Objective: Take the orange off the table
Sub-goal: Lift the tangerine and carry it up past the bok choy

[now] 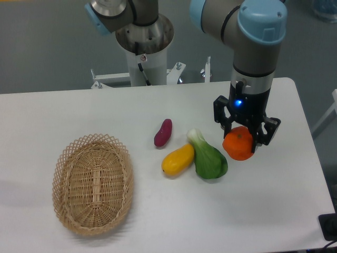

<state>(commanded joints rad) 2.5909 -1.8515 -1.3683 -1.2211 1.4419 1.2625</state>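
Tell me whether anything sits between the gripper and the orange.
Nothing does. The gripper is already shut on the orange, which hangs between its fingers. The nearest thing, the green leafy vegetable, lies on the table beside it.

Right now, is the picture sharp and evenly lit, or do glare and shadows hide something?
Fixed camera view: sharp and evenly lit, no motion blur; the orange in the gripper reads clearly; soft highlights on the green vegetable and the yellow fruit; only faint shadows on the table, hiding nothing.
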